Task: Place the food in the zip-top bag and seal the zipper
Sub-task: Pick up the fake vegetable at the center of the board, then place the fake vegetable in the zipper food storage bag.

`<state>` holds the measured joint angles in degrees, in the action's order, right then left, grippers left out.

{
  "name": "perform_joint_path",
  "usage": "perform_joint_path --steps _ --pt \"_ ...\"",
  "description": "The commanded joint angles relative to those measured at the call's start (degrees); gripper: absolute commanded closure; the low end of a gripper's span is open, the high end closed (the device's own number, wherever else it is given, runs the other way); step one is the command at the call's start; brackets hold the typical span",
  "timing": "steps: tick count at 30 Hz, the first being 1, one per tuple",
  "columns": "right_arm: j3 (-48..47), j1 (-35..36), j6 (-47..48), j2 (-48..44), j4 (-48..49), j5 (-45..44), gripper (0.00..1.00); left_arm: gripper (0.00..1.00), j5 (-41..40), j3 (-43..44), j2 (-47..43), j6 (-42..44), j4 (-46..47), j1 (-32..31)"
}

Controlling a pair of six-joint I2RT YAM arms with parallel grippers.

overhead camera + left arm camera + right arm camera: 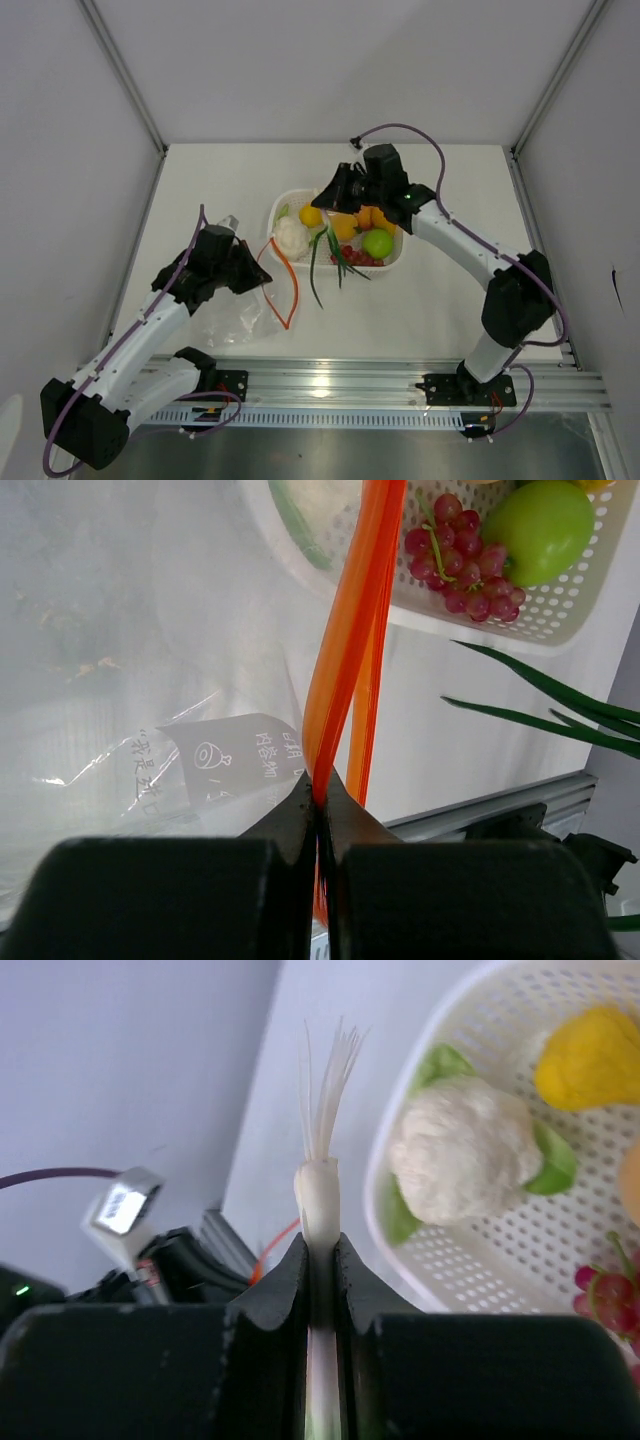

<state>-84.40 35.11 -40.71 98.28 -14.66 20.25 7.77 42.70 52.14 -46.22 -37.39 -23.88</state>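
we saw the left gripper pinched shut on the thin, glossy red-orange zipper of the clear, crinkled bag, which lay limp on the table just left of the white perforated basket. the right gripper clamped a smooth white onion stalk with fine bristly roots, beside the knobbly cauliflower in the basket.
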Motion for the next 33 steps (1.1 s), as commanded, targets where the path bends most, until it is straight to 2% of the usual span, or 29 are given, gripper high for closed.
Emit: perform_joint_path --steps 1,6,11,16,21,33 --pt "4.8 -1.4 -3.2 -6.1 14.3 9.2 1.0 0.99 3.4 -0.1 -1.4 1.5 2.0 -0.3" --pt "11.0 -2.2 -12.3 -12.4 29.8 14.8 1.0 0.99 7.1 -0.1 -2.1 2.3 4.2 -0.4" --pt "14.4 -2.2 -22.2 -14.5 42.4 18.5 1.0 0.99 12.0 -0.1 -2.0 3.2 6.6 -0.3" --pt "15.8 -2.2 -25.6 -16.1 46.7 18.9 1.0 0.99 12.9 -0.2 -1.9 3.9 6.4 -0.3" --pt "18.2 -1.7 -33.2 -16.2 54.5 18.4 1.0 0.99 14.2 -0.3 -1.6 4.3 7.4 -0.3" --pt "17.3 1.2 -33.7 -14.6 56.1 18.3 1.0 0.99 17.5 -0.1 -1.9 5.3 7.7 -0.3"
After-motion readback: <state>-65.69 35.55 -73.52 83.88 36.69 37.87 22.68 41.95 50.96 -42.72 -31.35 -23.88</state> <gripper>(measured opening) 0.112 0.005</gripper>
